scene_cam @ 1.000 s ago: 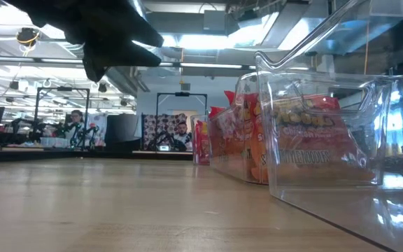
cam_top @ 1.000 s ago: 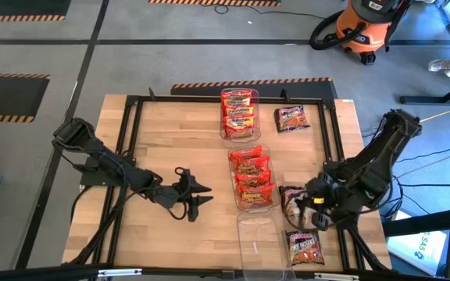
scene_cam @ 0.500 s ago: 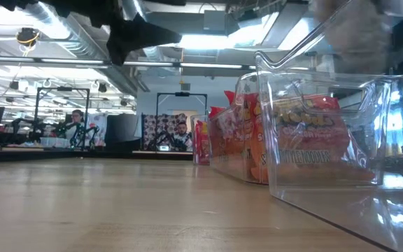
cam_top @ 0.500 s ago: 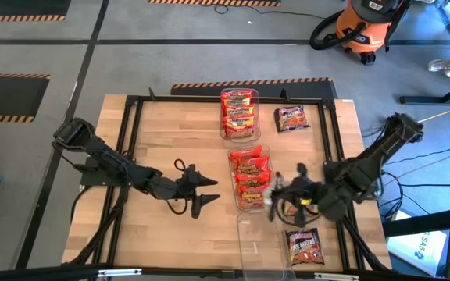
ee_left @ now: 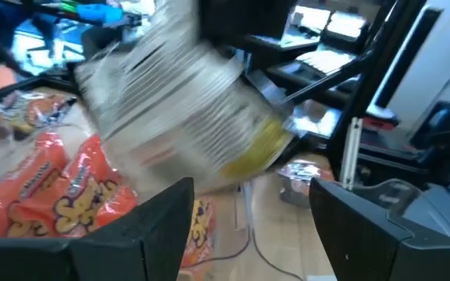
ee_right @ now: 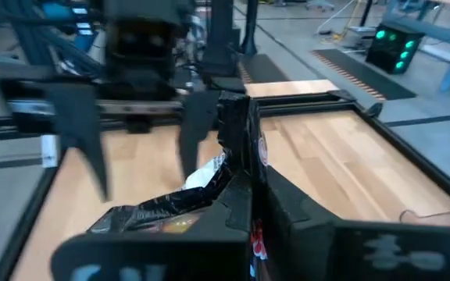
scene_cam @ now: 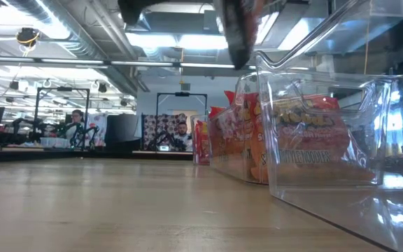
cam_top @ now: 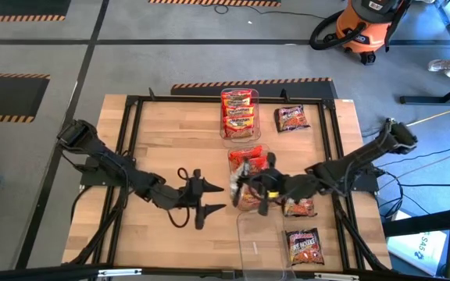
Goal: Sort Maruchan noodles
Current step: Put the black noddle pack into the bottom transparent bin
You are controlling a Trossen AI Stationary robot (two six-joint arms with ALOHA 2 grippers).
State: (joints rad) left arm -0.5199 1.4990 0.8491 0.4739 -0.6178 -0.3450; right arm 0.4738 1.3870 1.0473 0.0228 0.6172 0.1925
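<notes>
My right gripper (cam_top: 250, 188) reaches in from the table's right and is shut on a dark Maruchan noodle packet (ee_right: 156, 212), held in the air over the left rim of the middle clear bin (cam_top: 250, 178), which holds orange-red packets. My left gripper (cam_top: 212, 203) stands open just left of that bin, facing the packet (ee_left: 186, 101), with nothing between its fingers. The far bin (cam_top: 239, 114) holds red-yellow packets. Three more dark packets lie flat on the table: one at the far right (cam_top: 291, 118), one right of the middle bin (cam_top: 300, 207) and one at the near right (cam_top: 305, 247). My right gripper pinches the dark packet between its two shut fingers (ee_right: 241, 148) by one edge (ee_right: 213, 176). The fingers come nearly level from the table's right. The packet sticks out sideways from the fingers, crumpled, lifted clear of the table and the bins.
An empty clear bin (cam_top: 260, 238) stands at the near edge, in line with the other two. A black frame (cam_top: 131, 105) runs round the wooden table. Bare wood lies left of the bins, behind my left gripper. People and desks show far behind the table in the low view.
My right gripper has swung from the dark packets at the table's right toward the left, turning its wrist and carrying one dark packet over the middle bin. My left gripper has opened wider, risen a little and edged toward the bins.
</notes>
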